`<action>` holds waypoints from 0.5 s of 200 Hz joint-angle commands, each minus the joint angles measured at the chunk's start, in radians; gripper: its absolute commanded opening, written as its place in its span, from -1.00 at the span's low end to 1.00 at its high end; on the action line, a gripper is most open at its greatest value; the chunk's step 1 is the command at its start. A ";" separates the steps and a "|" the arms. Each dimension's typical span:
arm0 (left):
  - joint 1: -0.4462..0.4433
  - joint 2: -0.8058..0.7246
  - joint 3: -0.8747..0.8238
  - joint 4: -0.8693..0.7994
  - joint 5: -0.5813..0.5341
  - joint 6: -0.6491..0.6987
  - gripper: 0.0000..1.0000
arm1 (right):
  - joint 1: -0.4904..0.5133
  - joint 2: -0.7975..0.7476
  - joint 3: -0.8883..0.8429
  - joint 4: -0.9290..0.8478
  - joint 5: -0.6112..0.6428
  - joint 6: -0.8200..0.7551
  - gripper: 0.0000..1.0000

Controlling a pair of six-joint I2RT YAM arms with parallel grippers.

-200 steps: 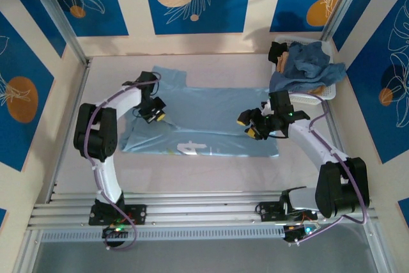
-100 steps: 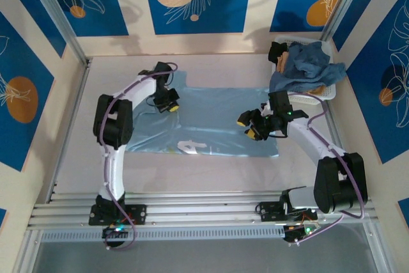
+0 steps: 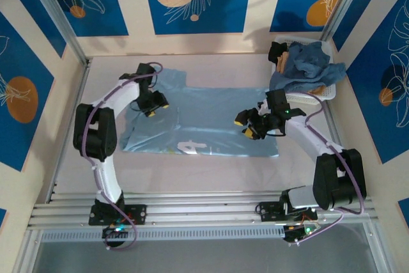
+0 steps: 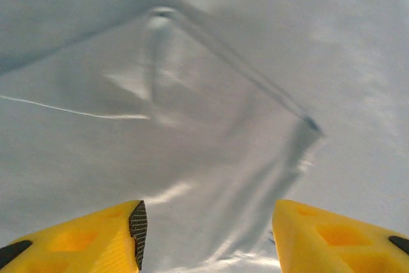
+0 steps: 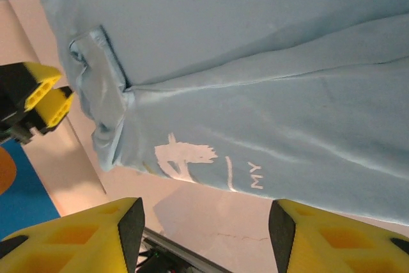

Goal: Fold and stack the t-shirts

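Note:
A pale sky-blue t-shirt (image 3: 204, 123) with white lettering (image 5: 185, 161) lies spread flat on the table, partly folded along its length. My left gripper (image 3: 155, 105) hovers open over its upper left part, close above wrinkled cloth (image 4: 211, 145), holding nothing. My right gripper (image 3: 245, 127) is open above the shirt's right side, nothing between its fingers (image 5: 83, 234). In the right wrist view the left gripper (image 5: 38, 97) shows beside the shirt's sleeve (image 5: 102, 87). A darker dusty blue t-shirt (image 3: 307, 65) is heaped in the basket.
A white slatted basket (image 3: 323, 94) stands at the back right corner, its clothes spilling over the rim. Patterned walls close in the table on three sides. Rails (image 3: 204, 212) run along the near edge.
My left gripper swung toward the shirt's upper middle, then back left. The shirt's left lower edge shifted slightly. The right gripper barely moved.

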 commanded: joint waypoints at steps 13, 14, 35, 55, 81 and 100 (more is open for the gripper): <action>0.050 0.042 -0.053 0.130 0.075 -0.071 0.18 | 0.024 0.025 0.052 0.017 -0.046 -0.022 0.14; 0.050 0.043 -0.052 0.132 0.075 -0.073 0.18 | 0.025 0.025 0.052 0.017 -0.046 -0.022 0.14; 0.053 0.085 -0.003 0.149 0.067 -0.090 0.19 | 0.025 0.027 0.053 0.012 -0.045 -0.021 0.14; 0.059 0.129 0.051 0.126 0.046 -0.092 0.16 | 0.024 0.022 0.050 0.002 -0.042 -0.025 0.14; 0.084 0.167 0.100 0.092 0.013 -0.078 0.08 | 0.020 0.008 0.035 -0.004 -0.039 -0.023 0.14; 0.108 0.184 0.130 0.072 -0.006 -0.063 0.04 | 0.017 -0.002 0.023 -0.003 -0.036 -0.018 0.14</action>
